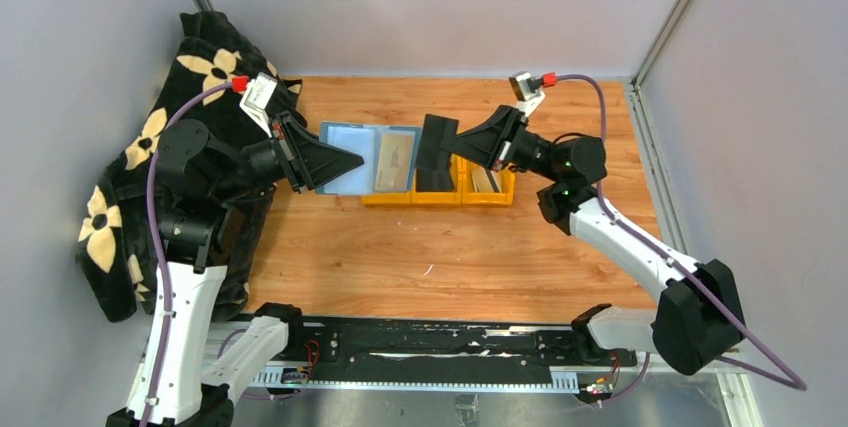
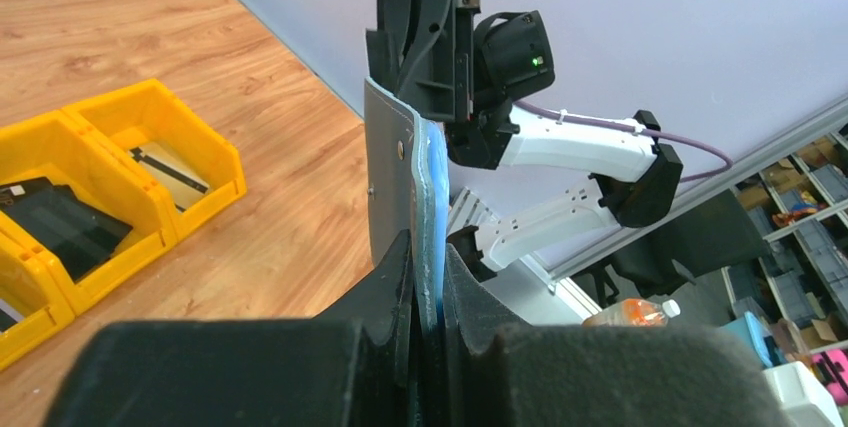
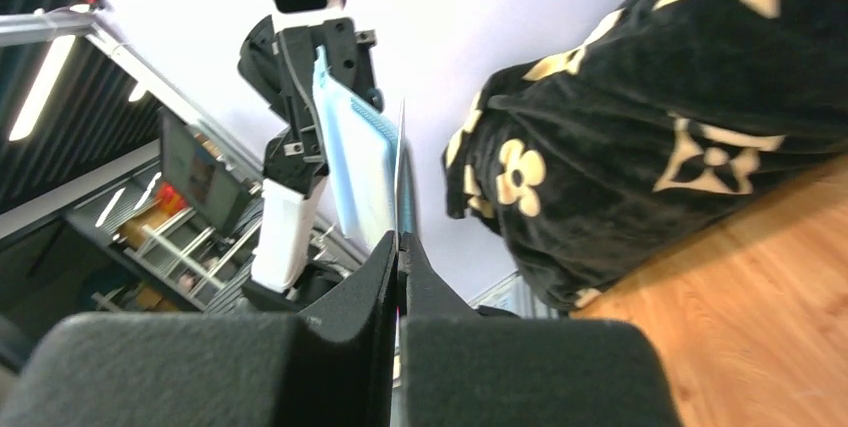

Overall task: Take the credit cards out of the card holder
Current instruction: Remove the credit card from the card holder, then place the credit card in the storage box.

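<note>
Your workspace is a wooden table (image 1: pixel 420 267) between grey walls, with a black blanket (image 1: pixel 205 42) patterned in cream flowers heaped at the left of the top view.

Three yellow bins (image 1: pixel 437 197) stand touching in one row at the centre of the table. In the left wrist view, the far bin (image 2: pixel 222 169) holds a pale card (image 2: pixel 165 169) with a dark stripe. The middle bin (image 2: pixel 110 272) holds a black card (image 2: pixel 60 227). The near bin (image 2: pixel 20 332) is cut off at the lower left, and you cannot tell what is in it.

The card holder (image 1: pixel 350 157) hangs spread open above the table, just left of centre, with its light-blue inside facing up. A tan card (image 1: pixel 395 160) sits in its right half. The left gripper (image 1: pixel 352 160) is clamped on the holder's left edge. The right gripper (image 1: pixel 455 145) is pinched shut on a dark card (image 1: pixel 437 147), which sits right at the holder's right edge. That card is clear of the pocket.

From above, the open holder covers most of the leftmost bin, and the dark card hides the back of the middle one. Both arms reach in over the row.

In all you can see three bins, one holder and four cards.
</note>
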`<action>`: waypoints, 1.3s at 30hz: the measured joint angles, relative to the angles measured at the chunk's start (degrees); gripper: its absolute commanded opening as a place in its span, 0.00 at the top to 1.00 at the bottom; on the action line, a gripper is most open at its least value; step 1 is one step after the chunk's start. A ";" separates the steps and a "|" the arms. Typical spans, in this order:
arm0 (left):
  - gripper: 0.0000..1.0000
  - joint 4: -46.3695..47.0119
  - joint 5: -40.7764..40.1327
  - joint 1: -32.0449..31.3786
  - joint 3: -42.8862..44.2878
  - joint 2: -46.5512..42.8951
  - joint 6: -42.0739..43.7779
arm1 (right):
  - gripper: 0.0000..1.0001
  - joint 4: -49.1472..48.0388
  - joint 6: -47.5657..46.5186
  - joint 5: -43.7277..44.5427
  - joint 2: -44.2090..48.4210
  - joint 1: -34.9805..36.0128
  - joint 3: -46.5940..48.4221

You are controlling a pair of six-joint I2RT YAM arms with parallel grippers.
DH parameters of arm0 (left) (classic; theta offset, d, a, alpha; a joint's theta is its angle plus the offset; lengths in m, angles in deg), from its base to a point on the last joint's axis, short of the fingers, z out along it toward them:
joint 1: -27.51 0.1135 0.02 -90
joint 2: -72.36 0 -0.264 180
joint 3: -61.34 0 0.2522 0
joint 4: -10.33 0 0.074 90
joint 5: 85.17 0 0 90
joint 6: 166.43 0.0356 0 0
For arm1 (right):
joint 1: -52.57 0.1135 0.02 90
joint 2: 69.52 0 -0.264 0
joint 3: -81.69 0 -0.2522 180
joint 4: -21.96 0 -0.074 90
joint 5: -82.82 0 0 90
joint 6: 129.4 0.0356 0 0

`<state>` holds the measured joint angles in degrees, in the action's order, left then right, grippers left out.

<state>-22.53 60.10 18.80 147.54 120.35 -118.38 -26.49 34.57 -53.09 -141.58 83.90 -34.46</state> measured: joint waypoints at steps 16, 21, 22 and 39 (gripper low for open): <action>1.00 -0.61 0.04 0.00 0.52 0.02 1.29 | 1.00 37.46 -26.75 1.62 -5.40 -12.37 1.57; 1.00 -0.66 0.15 0.00 0.52 0.00 1.31 | 1.00 46.36 -34.29 6.95 -16.06 -11.82 8.39; 1.00 -0.68 0.26 0.00 0.52 0.00 1.33 | 1.00 48.22 -35.95 8.46 -18.99 -11.47 10.91; 1.00 -4.72 1.09 0.00 2.16 -0.22 5.57 | 1.00 63.67 -43.87 27.12 -44.19 -1.75 33.20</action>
<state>-27.25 61.19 18.80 149.71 120.13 -112.81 37.18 -9.30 -25.97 -185.77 82.16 -1.26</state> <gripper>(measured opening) 0.109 0.007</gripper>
